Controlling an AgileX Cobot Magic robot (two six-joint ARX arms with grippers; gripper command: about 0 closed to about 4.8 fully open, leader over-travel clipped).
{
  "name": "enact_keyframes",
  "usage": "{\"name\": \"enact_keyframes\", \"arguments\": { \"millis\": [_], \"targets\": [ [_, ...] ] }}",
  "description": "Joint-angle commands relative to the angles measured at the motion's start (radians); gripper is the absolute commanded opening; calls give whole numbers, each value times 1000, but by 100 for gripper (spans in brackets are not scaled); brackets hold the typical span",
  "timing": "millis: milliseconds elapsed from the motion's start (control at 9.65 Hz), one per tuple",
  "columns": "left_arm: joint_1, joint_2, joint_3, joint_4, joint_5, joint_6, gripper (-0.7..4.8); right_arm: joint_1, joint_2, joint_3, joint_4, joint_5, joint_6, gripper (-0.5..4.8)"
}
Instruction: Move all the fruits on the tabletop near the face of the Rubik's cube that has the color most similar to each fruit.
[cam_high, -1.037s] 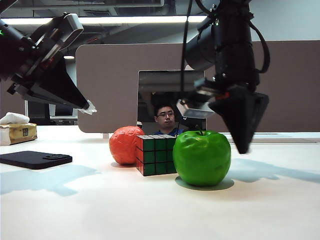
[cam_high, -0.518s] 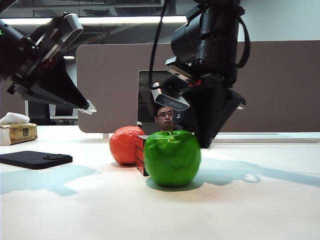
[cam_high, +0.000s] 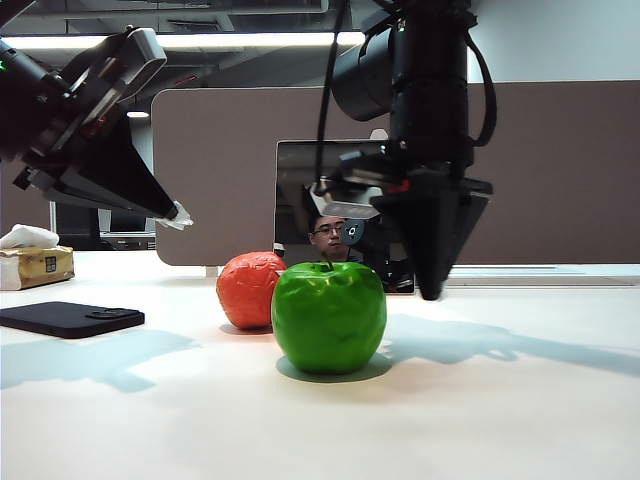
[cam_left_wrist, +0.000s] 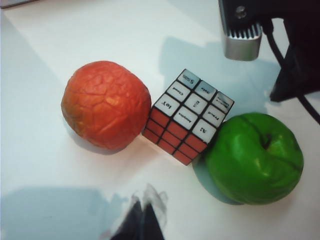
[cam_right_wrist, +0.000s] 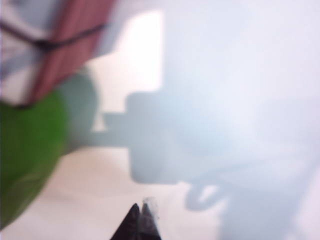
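Both of your arms are black. The right gripper (cam_high: 431, 285) tapers to a dark wedge with its fingers pressed together, small red accents sit above it, and thick black cables loop beside a round black housing. Your left gripper (cam_high: 180, 215) is also a dark wedge, shut at whitish tips, beneath a grey, ribbed camera block.
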Motion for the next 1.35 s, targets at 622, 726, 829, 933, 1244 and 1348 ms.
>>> {"name": "enact_keyframes", "arguments": {
  "millis": [622, 726, 829, 933, 1244, 1348],
  "targets": [
    [0, 111, 6, 388, -93, 6, -5, -40, -43, 3, 339, 69, 14, -1],
    [0, 174, 8, 428, -92, 6, -5, -43, -99, 3, 334, 42, 15, -1],
    [0, 274, 37, 486, -89, 6, -5, -49, -220, 2, 326, -90, 44, -1],
    [0, 336, 81, 548, -88, 6, -5, -49, -309, 2, 320, -119, 59, -1],
    [0, 453, 246, 610, -52, 6, -5, -46, -396, 1, 198, -178, 58, -1],
    [0, 530, 337, 592, -35, -3, -5, -46, -400, 1, 187, -199, 59, -1]
  ]
}}
